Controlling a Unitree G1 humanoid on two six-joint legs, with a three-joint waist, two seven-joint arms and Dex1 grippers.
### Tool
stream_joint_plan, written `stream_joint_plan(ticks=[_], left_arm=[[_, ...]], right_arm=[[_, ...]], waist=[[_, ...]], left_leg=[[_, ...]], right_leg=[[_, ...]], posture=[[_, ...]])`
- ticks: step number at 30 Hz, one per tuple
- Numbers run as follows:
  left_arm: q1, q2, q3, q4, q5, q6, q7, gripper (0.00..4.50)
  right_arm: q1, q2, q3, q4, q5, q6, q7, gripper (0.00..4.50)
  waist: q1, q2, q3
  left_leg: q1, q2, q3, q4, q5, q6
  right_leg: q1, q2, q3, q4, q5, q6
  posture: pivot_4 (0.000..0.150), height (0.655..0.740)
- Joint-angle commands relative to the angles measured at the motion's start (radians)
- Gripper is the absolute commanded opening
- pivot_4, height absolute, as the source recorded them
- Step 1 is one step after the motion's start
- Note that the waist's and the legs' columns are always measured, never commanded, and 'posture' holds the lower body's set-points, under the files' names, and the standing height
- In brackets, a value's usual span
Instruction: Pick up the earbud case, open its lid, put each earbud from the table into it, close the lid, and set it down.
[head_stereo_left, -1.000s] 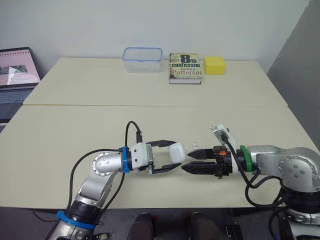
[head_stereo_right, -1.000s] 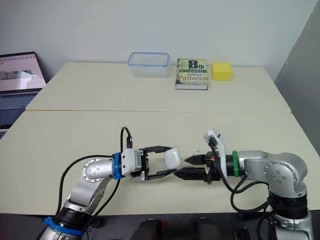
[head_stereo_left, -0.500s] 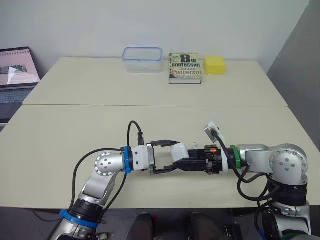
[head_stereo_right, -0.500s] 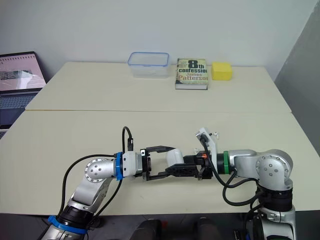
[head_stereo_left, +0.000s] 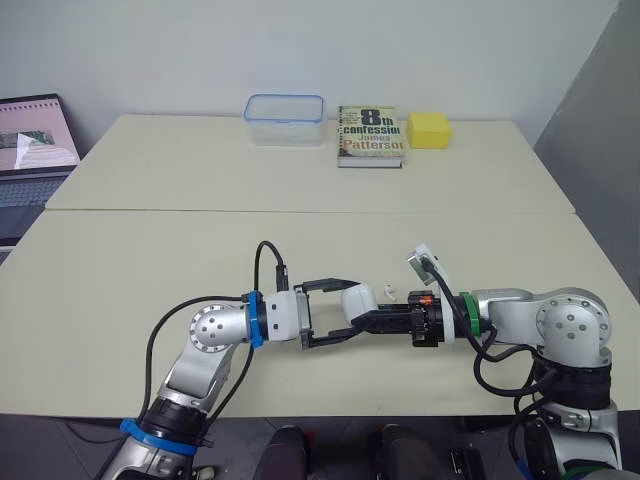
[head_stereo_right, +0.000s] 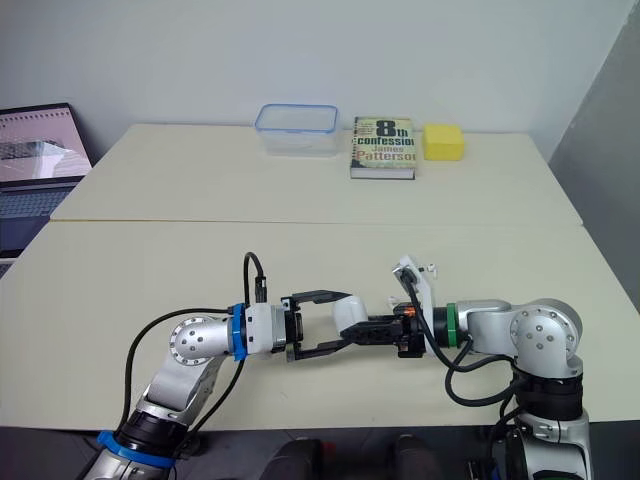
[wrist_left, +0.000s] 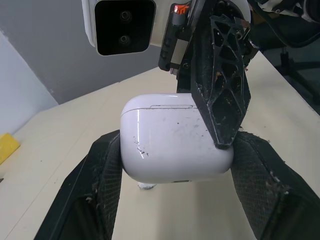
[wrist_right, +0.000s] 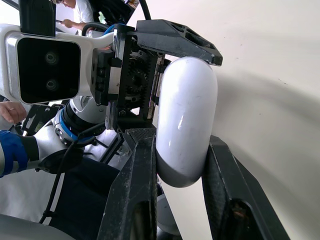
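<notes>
The white earbud case (head_stereo_left: 357, 299) hangs just above the near part of the table, lid closed. My left gripper (head_stereo_left: 348, 312) is shut on it, one black finger on each side, as the left wrist view shows on the case (wrist_left: 170, 145). From the right, my right gripper (head_stereo_left: 360, 318) reaches in, and its fingers (wrist_right: 142, 165) press on both flanks of the case (wrist_right: 186, 115). One small white earbud (head_stereo_left: 390, 290) lies on the table just behind the two grippers.
At the far edge of the table stand a clear plastic container (head_stereo_left: 285, 119), a book (head_stereo_left: 370, 135) and a yellow block (head_stereo_left: 428, 129). An open laptop (head_stereo_left: 35, 150) sits off the table's far left. The table (head_stereo_left: 150, 250) is broad and pale.
My right gripper has slid left to the case and its fingers have closed in on it. The left gripper has kept its hold and hardly moved.
</notes>
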Motion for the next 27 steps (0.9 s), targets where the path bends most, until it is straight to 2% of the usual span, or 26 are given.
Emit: stream_joint_plan(ticks=[1,6,7,9,12,15,17,21,27], left_arm=[[-0.017,-0.019,-0.003,-0.026,-0.033,0.002,0.010,2.77],[-0.051,-0.003,0.007,-0.009,-0.018,0.065,0.018,4.42],[-0.055,0.017,0.010,-0.013,-0.028,0.147,0.021,4.50],[-0.057,0.062,0.021,-0.042,-0.094,0.377,0.028,4.50],[-0.065,0.143,0.022,-0.128,-0.200,0.707,0.022,4.50],[-0.084,0.212,0.000,-0.226,-0.279,0.907,-0.007,4.50],[-0.115,0.213,-0.008,-0.263,-0.301,0.986,0.012,4.50],[-0.188,0.169,-0.030,-0.292,-0.281,1.066,0.090,4.50],[-0.262,0.145,-0.092,-0.288,-0.215,1.053,0.110,4.50]], right_arm=[[-0.027,-0.005,0.006,0.000,0.030,0.007,0.015,0.78],[-0.053,-0.039,0.030,0.013,0.020,0.003,0.040,0.78],[-0.063,-0.068,0.047,0.009,0.009,-0.005,0.055,0.78],[-0.085,-0.163,0.116,-0.019,-0.047,-0.058,0.105,0.78],[-0.127,-0.367,0.291,-0.077,-0.214,-0.242,0.247,0.78],[-0.179,-0.542,0.478,-0.110,-0.424,-0.475,0.414,0.78],[-0.202,-0.615,0.575,-0.119,-0.552,-0.612,0.503,0.78],[-0.214,-0.649,0.654,-0.111,-0.690,-0.753,0.591,0.78],[-0.215,-0.612,0.662,-0.114,-0.768,-0.800,0.638,0.78]], waist=[[0.000,0.000,0.000],[-0.001,0.000,0.000],[-0.001,0.000,0.000],[-0.004,0.001,0.000],[-0.008,0.001,0.002],[-0.017,0.002,0.003],[-0.018,0.002,0.003],[-0.021,0.001,0.004],[-0.021,0.000,0.004]], left_leg=[[0.000,0.000,0.000,0.000,0.000,0.000],[0.000,0.000,0.000,0.000,0.000,0.000],[0.000,0.000,0.000,0.000,0.000,0.000],[0.000,0.000,0.000,0.000,0.000,0.000],[-0.001,0.000,-0.001,0.000,0.000,0.000],[-0.001,0.000,-0.002,-0.001,0.000,0.001],[-0.001,0.000,-0.002,-0.001,0.000,0.000],[-0.001,0.000,-0.002,-0.001,0.000,0.000],[-0.001,0.000,-0.001,-0.001,0.000,0.000]], right_leg=[[0.000,0.000,0.000,0.000,0.000,0.000],[0.000,0.000,0.000,0.000,0.000,0.000],[0.000,0.000,0.000,0.000,0.000,0.000],[0.000,0.001,0.000,0.000,0.000,0.000],[-0.001,0.000,0.000,-0.001,0.000,0.000],[-0.002,0.001,-0.001,-0.002,0.000,0.000],[-0.002,0.001,-0.002,-0.003,-0.001,0.000],[-0.001,0.001,-0.002,-0.003,-0.001,0.000],[-0.001,0.001,-0.001,-0.002,0.000,0.001]], posture=[[0.150,0.7400],[0.150,0.7400],[0.150,0.7400],[0.150,0.7400],[0.150,0.7400],[0.150,0.7400],[0.150,0.7400],[0.150,0.7400],[0.150,0.7400]])
